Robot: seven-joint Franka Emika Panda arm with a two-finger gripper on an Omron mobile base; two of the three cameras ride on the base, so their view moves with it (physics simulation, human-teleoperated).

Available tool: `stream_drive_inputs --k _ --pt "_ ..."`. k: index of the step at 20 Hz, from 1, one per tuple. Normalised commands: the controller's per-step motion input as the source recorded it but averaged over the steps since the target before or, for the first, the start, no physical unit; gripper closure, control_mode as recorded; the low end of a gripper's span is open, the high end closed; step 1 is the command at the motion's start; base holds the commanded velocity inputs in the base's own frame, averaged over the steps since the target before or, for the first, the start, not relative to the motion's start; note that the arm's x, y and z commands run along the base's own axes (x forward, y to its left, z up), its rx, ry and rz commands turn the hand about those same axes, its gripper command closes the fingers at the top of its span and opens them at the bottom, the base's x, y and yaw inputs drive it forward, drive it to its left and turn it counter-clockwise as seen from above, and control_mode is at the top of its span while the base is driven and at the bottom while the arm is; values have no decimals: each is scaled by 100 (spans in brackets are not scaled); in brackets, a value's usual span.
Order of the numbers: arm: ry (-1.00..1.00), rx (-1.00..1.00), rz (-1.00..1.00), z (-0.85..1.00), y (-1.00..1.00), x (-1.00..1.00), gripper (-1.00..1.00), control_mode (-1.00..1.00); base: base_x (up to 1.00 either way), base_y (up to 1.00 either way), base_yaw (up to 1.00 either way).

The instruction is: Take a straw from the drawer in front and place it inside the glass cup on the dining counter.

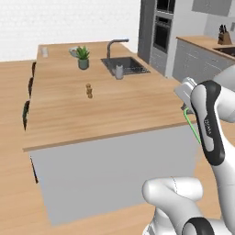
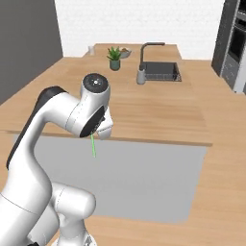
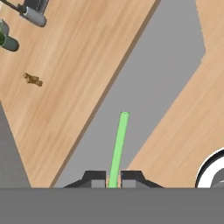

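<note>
- Green straw [image 3: 118,148] sits pinched between the clenched fingers of the gripper [image 3: 113,178], hanging beside the dining counter [image 1: 114,110].
- Risk: the thin stick could pivot or slip while swinging toward the far glass cup [image 1: 44,52].

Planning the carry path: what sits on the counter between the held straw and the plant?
In the left base view, a small brown figurine stands between straw and plant.

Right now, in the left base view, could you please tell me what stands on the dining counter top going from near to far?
Small brown figurine → grey cup by the sink → potted green plant → pale bowl, all on the dining counter.
</note>
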Motion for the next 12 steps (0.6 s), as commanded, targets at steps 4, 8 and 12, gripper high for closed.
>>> stream_drive_inputs --k 4,8,12 --pt "0 0 0 0 0 0 100 100 -3 100 0" --pt "0 0 0 0 0 0 100 100 -2 100 0" --pt "0 0 0 0 0 0 100 100 0 100 0"
